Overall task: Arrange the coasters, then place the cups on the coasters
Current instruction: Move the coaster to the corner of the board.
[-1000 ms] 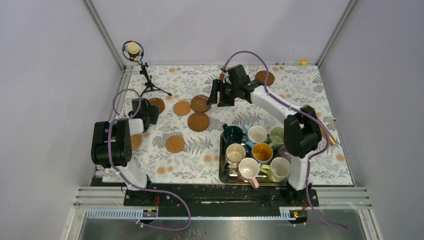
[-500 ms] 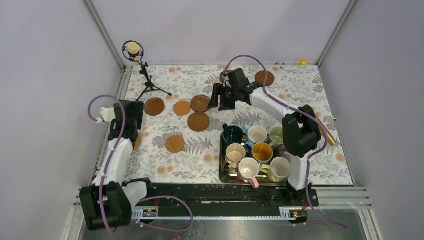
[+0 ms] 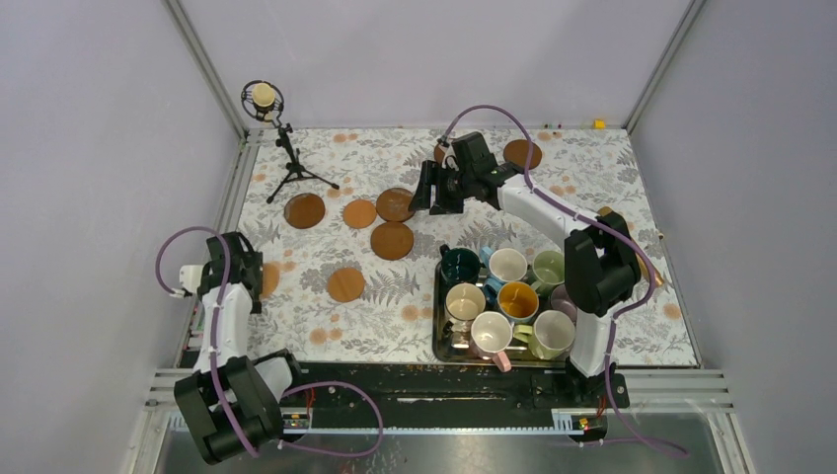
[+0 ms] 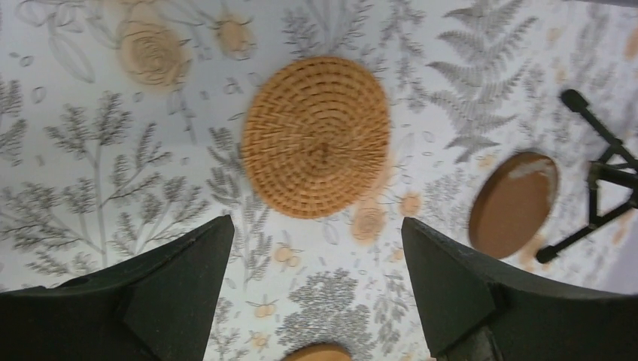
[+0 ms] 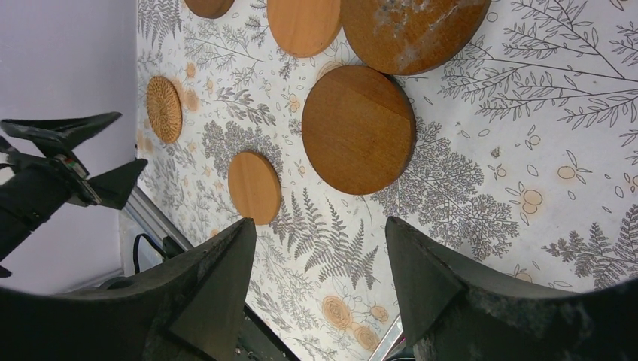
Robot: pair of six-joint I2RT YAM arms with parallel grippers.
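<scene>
Currently I log no cups [image 3: 507,265] placed: all sit in the tray [image 3: 437,326], lower right. Loose coasters [image 3: 392,240] lie centre-left on the desk [image 3: 612,188]. Left claw [image 4: 316,226] apart, empty, over the woven coaster [image 4: 316,137]; right claw [image 5: 320,226] apart, empty.

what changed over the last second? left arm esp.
The left gripper opened, left the dark brown coaster by the microphone stand and pulled back toward the near-left edge; it now hangs empty over the woven coaster. The right gripper stayed open near the middle coasters; cups remain in the tray.
</scene>
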